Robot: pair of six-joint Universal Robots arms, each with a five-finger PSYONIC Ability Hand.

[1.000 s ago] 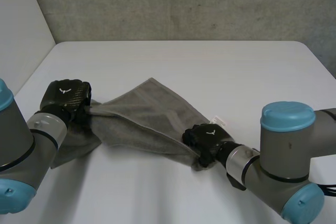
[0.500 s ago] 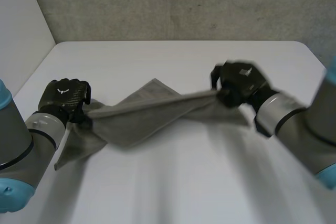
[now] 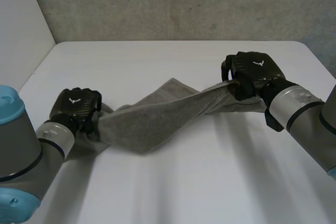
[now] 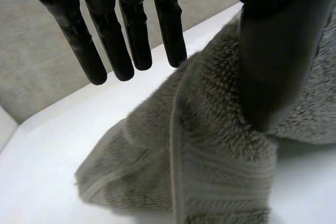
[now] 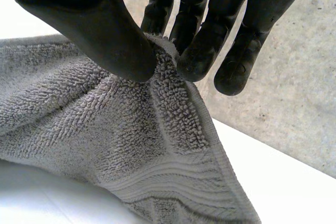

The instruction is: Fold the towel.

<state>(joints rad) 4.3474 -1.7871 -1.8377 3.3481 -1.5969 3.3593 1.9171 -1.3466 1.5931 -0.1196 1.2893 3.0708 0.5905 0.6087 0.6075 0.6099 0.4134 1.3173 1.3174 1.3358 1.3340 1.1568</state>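
The grey towel (image 3: 152, 124) stretches in a twisted band across the white table (image 3: 184, 192), from my left hand (image 3: 77, 106) up to my right hand (image 3: 254, 72). My right hand (image 5: 94, 24) is shut on a hemmed corner of the towel (image 5: 105, 129), pinching it between thumb and fingers and holding it above the table. My left hand (image 4: 131, 30) is open at the towel's other end. Its fingers are straight and clear of the cloth, and its thumb lies over the bunched towel (image 4: 210, 171), which rests on the table there.
A grey wall runs behind the table's far edge (image 3: 178, 41). Bare tabletop lies in front of the towel and beyond it.
My right hand closed on the towel's near corner, then carried it up and away to the far right, pulling the cloth taut. My left hand has opened and shifted slightly nearer.
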